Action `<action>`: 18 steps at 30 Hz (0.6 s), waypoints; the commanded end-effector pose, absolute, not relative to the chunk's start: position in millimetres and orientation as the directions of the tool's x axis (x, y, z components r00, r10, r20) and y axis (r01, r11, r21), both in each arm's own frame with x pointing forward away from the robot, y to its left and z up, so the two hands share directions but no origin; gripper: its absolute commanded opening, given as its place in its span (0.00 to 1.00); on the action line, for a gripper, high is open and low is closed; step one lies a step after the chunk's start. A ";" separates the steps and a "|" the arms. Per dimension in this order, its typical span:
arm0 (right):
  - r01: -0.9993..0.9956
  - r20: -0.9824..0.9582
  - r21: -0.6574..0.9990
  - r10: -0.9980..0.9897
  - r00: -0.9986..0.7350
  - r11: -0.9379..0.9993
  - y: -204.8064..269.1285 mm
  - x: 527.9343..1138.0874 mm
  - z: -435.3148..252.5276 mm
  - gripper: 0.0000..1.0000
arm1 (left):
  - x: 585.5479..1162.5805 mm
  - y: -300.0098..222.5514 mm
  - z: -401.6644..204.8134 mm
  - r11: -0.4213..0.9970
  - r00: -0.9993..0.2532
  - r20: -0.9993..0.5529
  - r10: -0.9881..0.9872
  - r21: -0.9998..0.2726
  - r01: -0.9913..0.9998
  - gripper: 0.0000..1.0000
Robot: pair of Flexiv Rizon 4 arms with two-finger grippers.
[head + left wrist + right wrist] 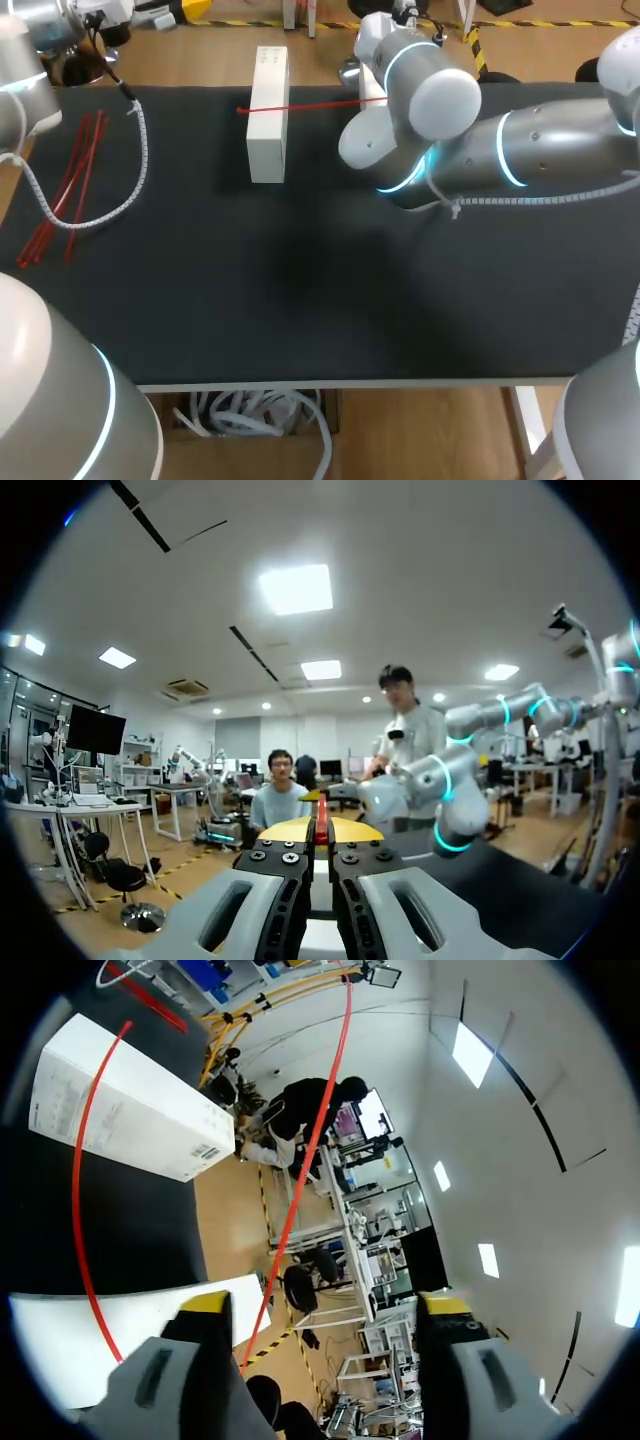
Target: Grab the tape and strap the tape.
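White box [268,115] lies shut on the black table [300,290] w/ red tape [310,104] draped across it. R gripper [325,1305] is wide open, tape running btwn its fingers, nothing clamped. L gripper [321,832] is nearly closed, tips pinching a red strip [321,812]. Spare red straps [65,190] lie by the table's left edge.

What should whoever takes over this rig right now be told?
Left end effector: shut on a thin red strip; whether it is the red strap on the white box is unclear.
Right end effector: open, white box ahead of it, red strap running between its fingers, ungripped.
Red strap lies across the white box; spare straps lie at the table's left.
Done: strap over box. Left: wrap and fasten it.
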State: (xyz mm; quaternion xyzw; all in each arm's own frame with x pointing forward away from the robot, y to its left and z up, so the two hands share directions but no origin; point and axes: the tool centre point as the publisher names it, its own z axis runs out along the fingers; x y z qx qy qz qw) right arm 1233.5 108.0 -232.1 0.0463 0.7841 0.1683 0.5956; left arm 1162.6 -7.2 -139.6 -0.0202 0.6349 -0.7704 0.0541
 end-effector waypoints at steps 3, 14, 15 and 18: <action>-0.118 -0.919 0.313 0.268 -0.290 0.943 109.0 1229.7 -232.8 0.00 | 1159.0 -8.6 -138.1 -0.184 -0.992 -0.038 -0.119 -0.981 0.060 0.00; -0.122 -0.924 0.295 0.250 -0.290 0.948 109.9 1225.7 -234.1 0.00 | 1159.0 -8.6 -138.1 -0.184 -0.992 -0.038 -0.119 -0.981 0.060 0.00; -0.122 -0.924 0.295 0.250 -0.290 0.948 110.2 1225.0 -233.7 0.00 | 1159.0 -8.6 -138.1 -0.184 -0.992 -0.038 -0.119 -0.981 0.060 0.00; -0.111 -0.937 0.262 0.225 -0.268 0.959 109.5 1224.0 -231.7 0.00 | 1159.0 -8.6 -138.1 -0.184 -0.992 -0.038 -0.119 -0.981 0.060 0.00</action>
